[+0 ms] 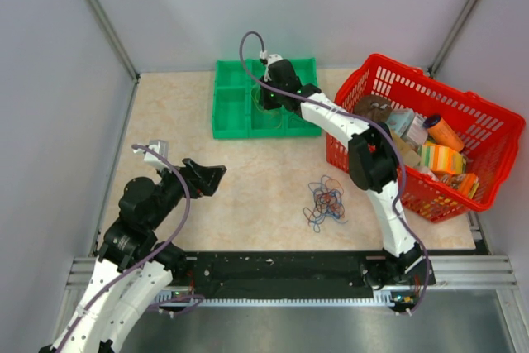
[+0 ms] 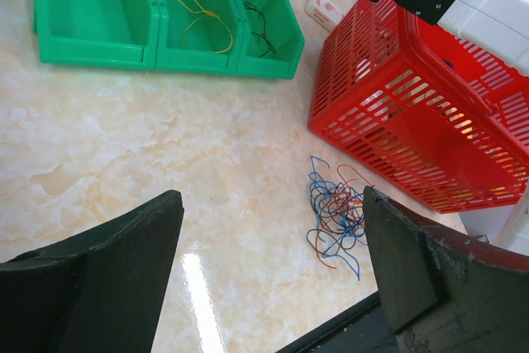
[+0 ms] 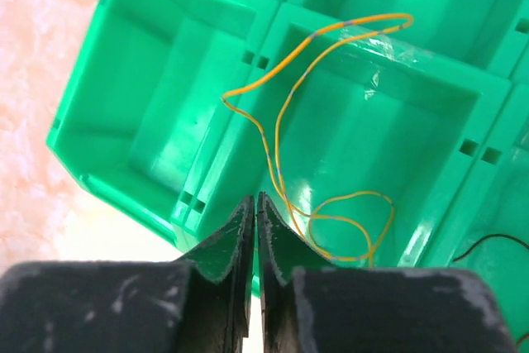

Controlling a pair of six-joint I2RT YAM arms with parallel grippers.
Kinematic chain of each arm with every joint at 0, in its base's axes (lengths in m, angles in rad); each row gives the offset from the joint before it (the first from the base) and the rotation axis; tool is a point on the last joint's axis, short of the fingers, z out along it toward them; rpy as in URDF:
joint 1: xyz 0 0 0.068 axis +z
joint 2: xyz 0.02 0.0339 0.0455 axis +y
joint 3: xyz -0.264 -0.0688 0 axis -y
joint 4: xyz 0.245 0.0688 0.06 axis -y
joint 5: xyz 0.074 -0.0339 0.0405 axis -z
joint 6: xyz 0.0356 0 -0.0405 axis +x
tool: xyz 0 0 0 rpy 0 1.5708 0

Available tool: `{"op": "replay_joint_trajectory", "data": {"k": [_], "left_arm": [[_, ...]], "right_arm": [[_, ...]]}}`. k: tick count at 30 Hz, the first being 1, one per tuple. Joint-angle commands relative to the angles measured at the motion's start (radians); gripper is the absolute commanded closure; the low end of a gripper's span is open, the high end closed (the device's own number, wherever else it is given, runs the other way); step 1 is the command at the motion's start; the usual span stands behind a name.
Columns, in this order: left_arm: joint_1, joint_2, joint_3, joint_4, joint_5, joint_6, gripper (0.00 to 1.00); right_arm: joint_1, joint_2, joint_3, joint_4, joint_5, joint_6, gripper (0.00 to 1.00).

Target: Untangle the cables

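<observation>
Bright, even overhead light, soft shadows. Glare streak on table (image 2: 197, 287) in left wrist view; sheen on bin (image 3: 413, 55).

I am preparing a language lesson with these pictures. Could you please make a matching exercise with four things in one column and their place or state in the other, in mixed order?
Things:
1. yellow cable
2. tangle of cables
3. left gripper
4. right gripper

Place or state:
a. shut
b. wide open
c. on the table, beside the red basket
d. in the green bin, partly over a rim

Pairs: 1-d, 2-c, 3-b, 4-a
</observation>
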Motion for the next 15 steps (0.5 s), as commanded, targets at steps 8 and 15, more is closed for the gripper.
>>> {"op": "replay_joint_trajectory", "data": {"k": [8,15], "left_arm": [[-0.002,0.013,-0.024,0.06,0.03,-0.01,0.07],[-0.002,-0.005,-0.018,0.04,0.007,-0.002,0.07]], "right_arm": [[0.006,0.033,-0.017,0.075,-0.048,-0.05,0.77],[0.005,0.01,-0.049,0.056,-0.037,-0.037,1.0]]}}
